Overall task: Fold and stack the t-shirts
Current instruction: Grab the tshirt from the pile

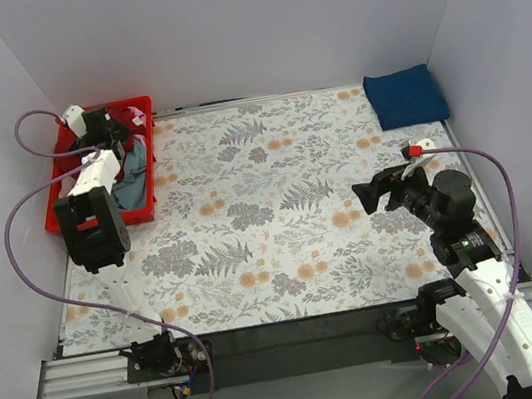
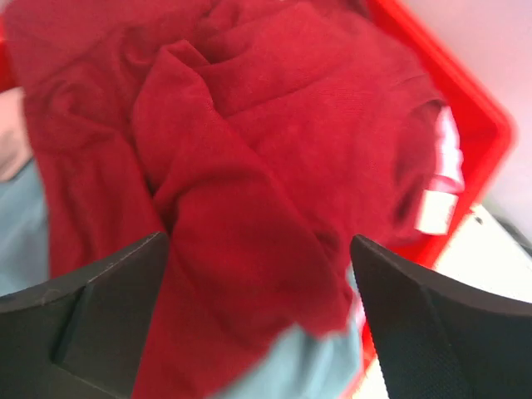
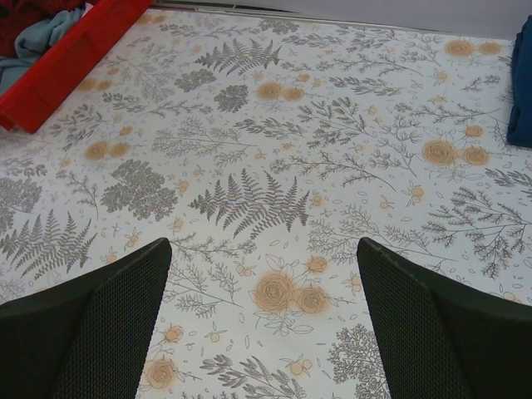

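A crumpled dark red t-shirt [image 2: 249, 150] lies on top in the red basket [image 1: 60, 192], over a grey-blue shirt [image 1: 132, 172]; that shirt also shows in the left wrist view [image 2: 307, 366]. A bit of pink cloth [image 1: 136, 112] shows at the basket's far corner. My left gripper [image 2: 259, 249] is open right above the dark red shirt, its jaws spread either side of a fold. A folded navy blue t-shirt [image 1: 405, 95] lies at the table's far right; its edge shows in the right wrist view [image 3: 521, 83]. My right gripper [image 1: 364, 194] is open and empty above the floral tablecloth.
The floral tablecloth [image 1: 278, 208] covers the table. White walls enclose the left, back and right sides. The red basket's rim [image 3: 71, 58] shows at the top left of the right wrist view. A purple cable [image 1: 20, 213] loops beside the left arm.
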`<action>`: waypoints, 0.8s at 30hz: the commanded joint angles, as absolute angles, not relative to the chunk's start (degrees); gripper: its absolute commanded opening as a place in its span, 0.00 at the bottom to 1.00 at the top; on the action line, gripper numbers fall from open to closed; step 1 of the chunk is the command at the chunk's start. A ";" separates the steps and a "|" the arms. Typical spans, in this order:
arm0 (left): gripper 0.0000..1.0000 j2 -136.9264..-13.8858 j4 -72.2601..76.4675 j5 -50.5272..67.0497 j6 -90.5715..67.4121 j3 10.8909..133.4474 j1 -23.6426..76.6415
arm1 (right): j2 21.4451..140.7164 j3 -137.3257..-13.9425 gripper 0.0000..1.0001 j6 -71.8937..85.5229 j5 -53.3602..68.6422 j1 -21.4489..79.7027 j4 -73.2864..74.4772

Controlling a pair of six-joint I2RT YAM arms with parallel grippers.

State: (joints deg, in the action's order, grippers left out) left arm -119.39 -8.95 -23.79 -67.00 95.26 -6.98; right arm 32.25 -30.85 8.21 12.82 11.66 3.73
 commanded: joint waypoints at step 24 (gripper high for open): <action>0.00 -103.63 -13.79 7.27 -61.08 114.34 13.78 | 30.24 -36.47 0.98 6.33 11.96 11.87 6.06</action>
State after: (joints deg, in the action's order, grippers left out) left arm -110.08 -13.54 -5.93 -61.54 109.58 7.38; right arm 31.46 -32.82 7.49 13.19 11.66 6.70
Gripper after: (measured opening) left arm 0.100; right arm 0.984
